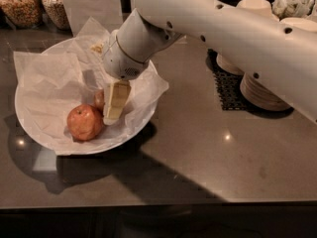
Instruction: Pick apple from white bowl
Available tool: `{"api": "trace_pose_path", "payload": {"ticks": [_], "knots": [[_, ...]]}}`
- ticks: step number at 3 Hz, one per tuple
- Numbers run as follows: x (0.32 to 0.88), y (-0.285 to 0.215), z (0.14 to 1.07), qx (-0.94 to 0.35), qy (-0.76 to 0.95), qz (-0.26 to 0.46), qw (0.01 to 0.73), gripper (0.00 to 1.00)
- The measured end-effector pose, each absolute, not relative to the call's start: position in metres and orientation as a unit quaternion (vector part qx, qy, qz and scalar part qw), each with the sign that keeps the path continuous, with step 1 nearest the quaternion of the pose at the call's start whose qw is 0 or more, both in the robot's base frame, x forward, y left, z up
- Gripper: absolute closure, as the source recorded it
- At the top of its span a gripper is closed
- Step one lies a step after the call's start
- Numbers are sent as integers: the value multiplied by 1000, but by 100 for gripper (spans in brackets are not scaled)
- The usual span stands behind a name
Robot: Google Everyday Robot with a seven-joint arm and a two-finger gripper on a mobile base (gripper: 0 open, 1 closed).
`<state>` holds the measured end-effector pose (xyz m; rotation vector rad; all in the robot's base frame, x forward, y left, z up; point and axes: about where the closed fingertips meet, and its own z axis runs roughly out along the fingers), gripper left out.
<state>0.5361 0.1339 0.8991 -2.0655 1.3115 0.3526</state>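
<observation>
The apple [99, 99]: only a sliver of deep red skin showed, stem end hidden. It sat low in the white bowl [25, 120], right of centre, on the crumpled paper lining [47, 90]. It lay between the gripper [112, 114] and a larger, paler orange-red speckled apple [84, 122], close against both.

Surface: a dark, glossy counter [198, 157] with small light glints and a broad shadow. Two glass jars [20, 4] stood at the back left. At right, stacked beige paper bowls [262, 90] rested on a black mat [227, 86].

The arm [237, 38]: white, extended from the upper right, wrist angled down into the bowl. The gripper pointed downward at the apple's right side. It was wide open.
</observation>
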Motion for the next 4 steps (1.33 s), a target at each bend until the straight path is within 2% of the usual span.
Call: {"api": "trace_pose_path", "payload": {"ticks": [1,2,3,4], "knots": [[536,134,899,-789,501,135,329,19],[536,134,899,-789,501,135,329,22],[536,134,899,-789,501,135,329,8],[536,134,899,-789,501,135,329,6]]}}
